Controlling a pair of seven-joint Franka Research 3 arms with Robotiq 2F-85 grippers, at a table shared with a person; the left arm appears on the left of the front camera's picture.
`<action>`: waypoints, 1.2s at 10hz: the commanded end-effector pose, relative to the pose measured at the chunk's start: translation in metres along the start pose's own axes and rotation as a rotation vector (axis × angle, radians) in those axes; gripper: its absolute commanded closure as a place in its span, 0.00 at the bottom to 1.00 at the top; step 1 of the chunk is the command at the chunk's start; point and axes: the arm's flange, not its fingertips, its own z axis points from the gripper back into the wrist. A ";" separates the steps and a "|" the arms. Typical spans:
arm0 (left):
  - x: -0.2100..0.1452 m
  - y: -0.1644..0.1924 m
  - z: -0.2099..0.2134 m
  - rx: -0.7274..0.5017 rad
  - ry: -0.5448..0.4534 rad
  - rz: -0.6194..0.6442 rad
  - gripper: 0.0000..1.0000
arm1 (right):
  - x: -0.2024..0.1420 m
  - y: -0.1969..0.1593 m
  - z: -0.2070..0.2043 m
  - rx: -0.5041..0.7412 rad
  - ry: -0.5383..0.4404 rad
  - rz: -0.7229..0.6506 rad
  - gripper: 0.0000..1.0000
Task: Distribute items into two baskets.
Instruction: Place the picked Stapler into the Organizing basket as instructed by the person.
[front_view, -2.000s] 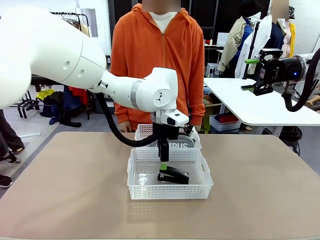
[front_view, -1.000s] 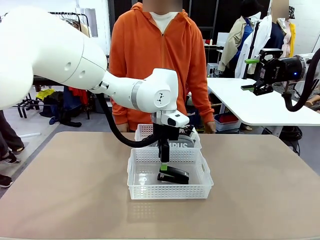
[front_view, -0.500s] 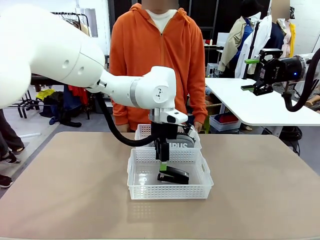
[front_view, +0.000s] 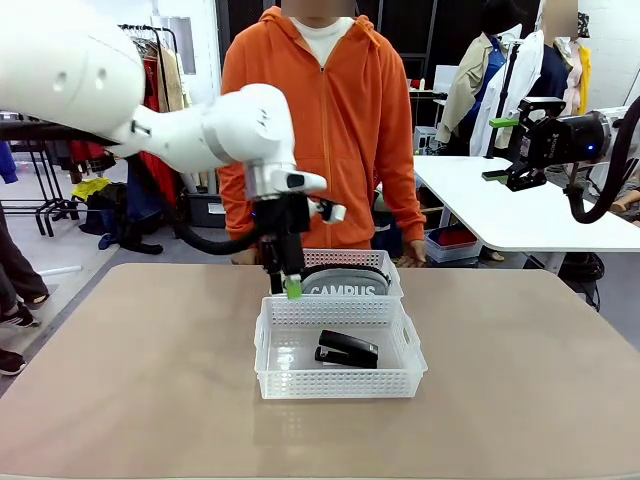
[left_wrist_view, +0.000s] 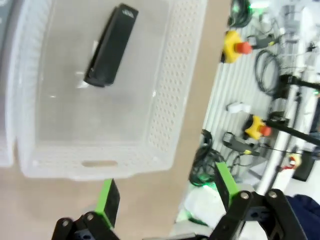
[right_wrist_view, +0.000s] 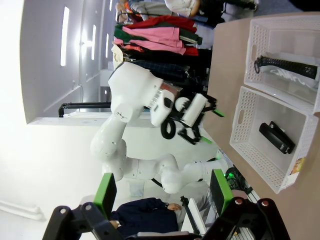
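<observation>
Stapler: lying in near basket, released. Pouch: in far basket. Left gripper: wide open, empty, has lifted clear since a moment ago. Right gripper: open, empty, parked aside. Distribution looks complete.

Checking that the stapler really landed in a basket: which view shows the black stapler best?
The left wrist view: it looks straight down on the black stapler, large, lying on the nearer basket's floor. The front view shows it smaller, behind the lattice wall. The right wrist view shows it small and far off.
</observation>
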 end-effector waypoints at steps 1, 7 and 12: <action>-0.036 0.008 0.023 -0.113 -0.133 0.049 0.00 | 0.000 0.003 0.000 0.000 0.001 0.004 0.00; -0.071 0.032 0.056 -0.149 -0.206 0.163 0.00 | 0.000 0.003 0.000 0.000 0.001 0.004 0.00; -0.076 0.032 0.058 -0.169 -0.232 0.257 0.00 | 0.000 0.003 0.000 0.000 0.001 0.004 0.00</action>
